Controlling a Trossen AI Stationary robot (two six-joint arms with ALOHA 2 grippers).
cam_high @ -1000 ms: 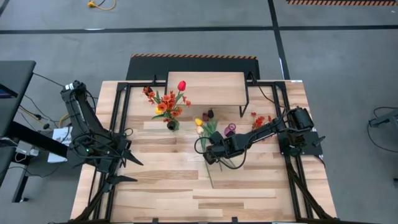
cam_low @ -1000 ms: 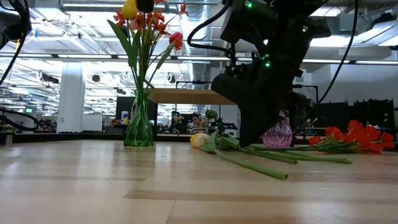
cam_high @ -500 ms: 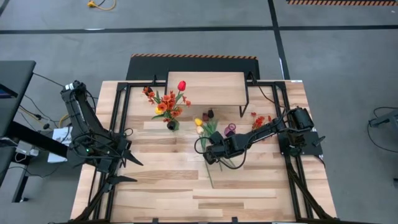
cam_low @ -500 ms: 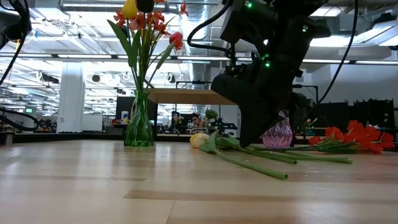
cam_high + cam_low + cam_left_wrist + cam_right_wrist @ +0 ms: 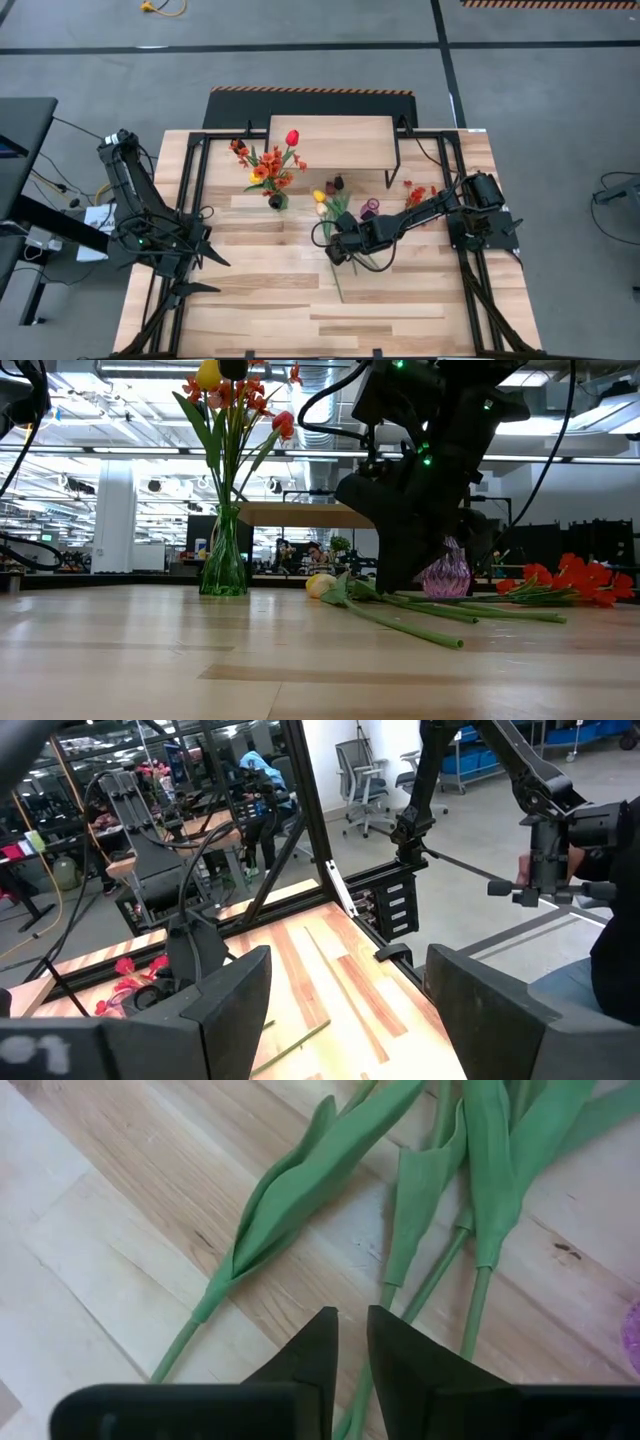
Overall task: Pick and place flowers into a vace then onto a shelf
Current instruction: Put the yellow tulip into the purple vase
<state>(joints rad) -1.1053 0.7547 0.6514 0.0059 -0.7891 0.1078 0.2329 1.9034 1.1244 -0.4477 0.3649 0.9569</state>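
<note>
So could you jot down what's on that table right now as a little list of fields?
vase: green glass, upright, already holding several flowers
loose flowers: tulips lying flat mid-table, red spray off to one side
shelf: wood-topped riser at the table's far edge, nothing on it
right tool: low over the green stems, fingers nearly together, not gripping
left tool: parked aside, open
</note>
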